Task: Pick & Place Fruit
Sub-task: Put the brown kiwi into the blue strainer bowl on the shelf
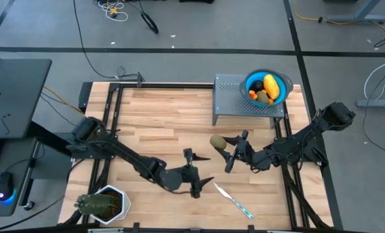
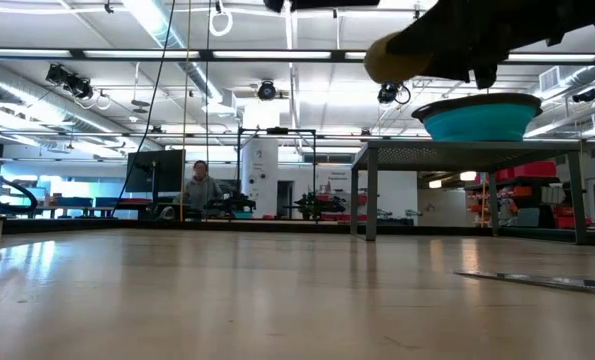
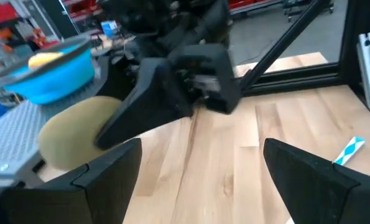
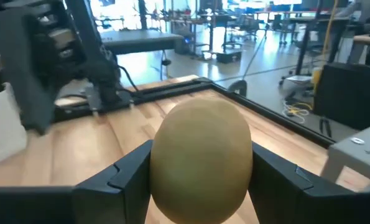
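Observation:
My right gripper (image 1: 226, 150) is shut on an olive-brown roundish fruit (image 1: 217, 142) above the middle right of the table. In the right wrist view the fruit (image 4: 200, 158) fills the gap between the fingers. A blue bowl (image 1: 268, 87) stands on a grey perforated stand (image 1: 234, 103) at the far right. It holds a yellow oblong fruit, an olive-brown one, a black ball and orange-red bits. My left gripper (image 1: 198, 169) is open near the table's middle front, left of the held fruit, with nothing between its fingers (image 3: 97, 180). My right gripper pinches the fruit between its two fingers, one on each of its opposite sides (image 4: 157, 171). The fingers lie about level and come from the table's right. The fruit (image 2: 402, 55) hangs well clear of the tabletop.
A slim knife with a light-blue handle (image 1: 234, 200) lies on the table near the front, right of my left gripper. A spiky green plant in a white pot (image 1: 103, 206) stands at the front left corner. A black frame (image 1: 179, 86) runs along the table's edges. A person (image 2: 199, 185) sits far behind the table.

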{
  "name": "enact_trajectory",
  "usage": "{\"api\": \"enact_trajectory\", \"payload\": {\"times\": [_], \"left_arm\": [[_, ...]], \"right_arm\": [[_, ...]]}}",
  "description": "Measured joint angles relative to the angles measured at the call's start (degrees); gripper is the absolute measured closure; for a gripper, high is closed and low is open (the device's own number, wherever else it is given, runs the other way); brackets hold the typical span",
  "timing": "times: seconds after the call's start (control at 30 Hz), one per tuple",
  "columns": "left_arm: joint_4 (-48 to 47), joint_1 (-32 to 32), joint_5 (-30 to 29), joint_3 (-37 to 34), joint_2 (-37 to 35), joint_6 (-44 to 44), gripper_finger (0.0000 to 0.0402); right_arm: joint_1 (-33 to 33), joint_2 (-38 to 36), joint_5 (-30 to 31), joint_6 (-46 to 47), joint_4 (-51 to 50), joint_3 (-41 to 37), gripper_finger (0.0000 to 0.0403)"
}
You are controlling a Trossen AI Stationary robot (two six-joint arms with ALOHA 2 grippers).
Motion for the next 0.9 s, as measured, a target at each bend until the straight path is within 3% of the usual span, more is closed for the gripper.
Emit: {"api": "enact_trajectory", "payload": {"times": [0.13,0.27,0.53,0.73,0.9], "left_arm": [[2.1,1.9,4.4,-4.0,-1.1,-2.6,0.0054],[11.3,3.0,8.9,-9.7,-1.1,-3.6,0.0054],[33.0,4.2,12.8,-24.1,-4.3,-4.0,0.0054],[44.8,6.3,14.2,-31.6,-6.3,-7.7,0.0054],[45.8,7.7,13.8,-31.6,-6.1,-10.0,0.0054]], "right_arm": [[0.0,0.0,0.2,1.4,-1.9,0.0,0.0183],[-0.2,-0.4,-0.6,2.5,-3.9,0.0,0.0182],[-7.0,-6.6,-11.2,7.3,-14.9,0.0,0.0182],[-11.7,-11.9,-11.3,-0.5,-15.7,0.4,0.0182],[-15.8,-17.0,-8.8,-9.5,-16.3,2.0,0.0182]]}}
